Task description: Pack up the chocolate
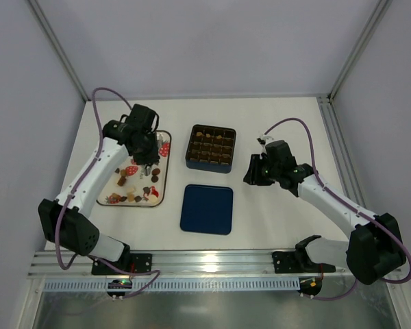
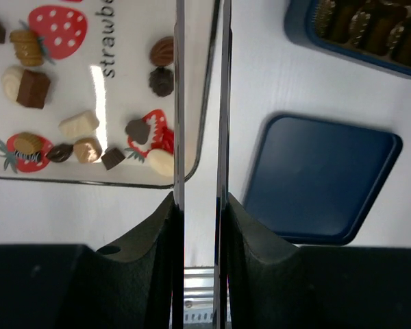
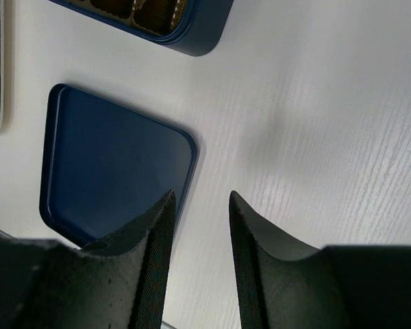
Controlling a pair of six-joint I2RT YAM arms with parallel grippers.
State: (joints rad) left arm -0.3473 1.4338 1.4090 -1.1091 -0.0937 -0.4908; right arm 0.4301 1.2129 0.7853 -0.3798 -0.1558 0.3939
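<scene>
From above, the chocolate (image 1: 132, 179) is little round and blocky bits, dark brown, light brown and cream. They lie loose on a flat tray (image 1: 159, 194) with red strawberry pictures. The left gripper (image 1: 148, 164) hangs over that tray. The right gripper (image 1: 250, 177) hangs beside the square blue box (image 1: 192, 162). A smooth blue lid (image 1: 206, 209) lies flat nearby.

From the left wrist, the chocolate (image 2: 33, 88) looks smooth or ridged on the shiny tray (image 2: 89, 179). The left gripper (image 2: 201, 41) has its thin fingers a little apart, most likely holding a chocolate.

From the right wrist, the right gripper (image 3: 200, 199) is spread and empty over the white table (image 3: 315, 103), which has fine lines.
</scene>
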